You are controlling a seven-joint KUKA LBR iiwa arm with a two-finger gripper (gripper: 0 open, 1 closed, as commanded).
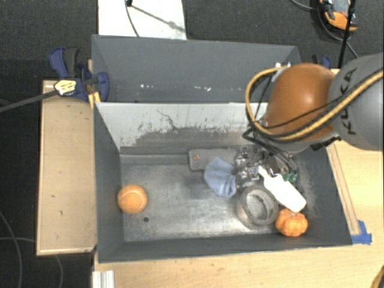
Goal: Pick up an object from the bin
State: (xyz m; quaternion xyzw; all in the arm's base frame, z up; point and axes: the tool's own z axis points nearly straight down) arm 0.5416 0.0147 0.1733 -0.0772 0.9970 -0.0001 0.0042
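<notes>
Approach step, nothing lifted yet. My gripper [245, 170] sits low in the right half of the bin [168, 125], at the edge of a crumpled blue cloth [219, 180]. A tape roll [257, 207] and a white bottle [283, 192] lie just beside. Can't tell if it's released or clenched. Next, as I judge it: secure the cloth, then lift straight up, clear of the neighbours.

Orange ball [132, 198], small orange pumpkin [291, 223]

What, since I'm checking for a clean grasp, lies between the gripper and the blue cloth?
Nothing visible does. The gripper hangs at the right edge of the blue cloth; the white bottle and grey ring lie on its other side, further right.
</notes>
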